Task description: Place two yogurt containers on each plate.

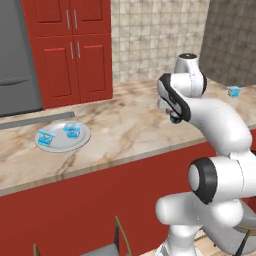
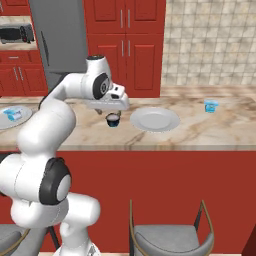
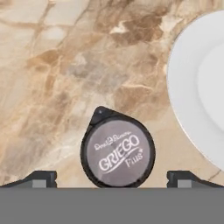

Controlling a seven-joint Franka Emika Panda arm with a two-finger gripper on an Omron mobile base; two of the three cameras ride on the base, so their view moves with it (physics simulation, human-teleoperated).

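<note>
My gripper (image 3: 112, 180) hangs open just above a dark round cup (image 3: 117, 153) with a grey lid printed GRIEGO. The fingertips (image 3: 41, 178) stand wide on either side of it, touching nothing. The same cup (image 2: 113, 120) stands on the counter just left of an empty pale plate (image 2: 155, 119), under the gripper (image 2: 113, 113). The other plate (image 1: 82, 137) lies far to the left and carries two light-blue yogurt containers (image 1: 46, 137) (image 1: 72, 130). A third light-blue yogurt container (image 1: 233, 91) (image 2: 211, 105) stands alone on the counter at the far right.
The marble counter (image 1: 130, 125) has open surface between the two plates. Red cabinets (image 1: 75, 50) and a tiled wall (image 1: 150, 35) rise behind it. A grey fridge (image 2: 60, 35) stands at the back left. Chairs (image 2: 165, 235) stand below the counter's front edge.
</note>
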